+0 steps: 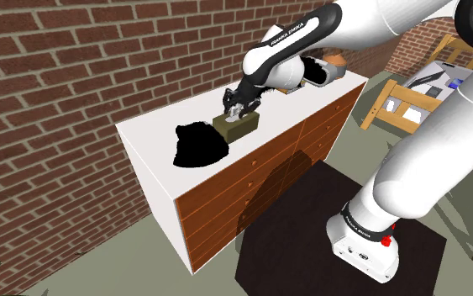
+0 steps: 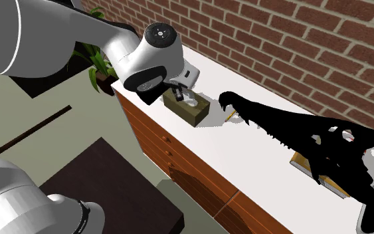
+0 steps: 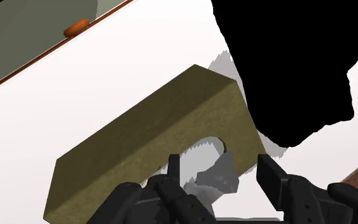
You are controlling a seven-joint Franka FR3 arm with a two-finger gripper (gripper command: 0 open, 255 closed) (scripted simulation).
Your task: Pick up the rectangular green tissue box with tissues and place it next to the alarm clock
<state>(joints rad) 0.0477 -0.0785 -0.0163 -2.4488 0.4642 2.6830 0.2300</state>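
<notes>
1. The gripper (image 3: 220,167) hangs just over the olive-green tissue box (image 3: 139,146), its fingers apart and holding nothing.
2. A white tissue (image 3: 217,177) sticks up between the fingers. One finger is over the box's top, the other by its end.
3. The box sits on the dresser (image 1: 155,139) directly beneath the gripper.
4. A black object (image 3: 285,63) lies just past the box.

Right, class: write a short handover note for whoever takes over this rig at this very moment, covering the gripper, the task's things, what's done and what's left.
Gripper: open, low over the olive-green tissue box, fingers either side of its tissue, not clasping.
Box: resting on the white dresser top, near a black shape.
Done: approach.
Left: grasp, lift, set down next to the clock.
</notes>
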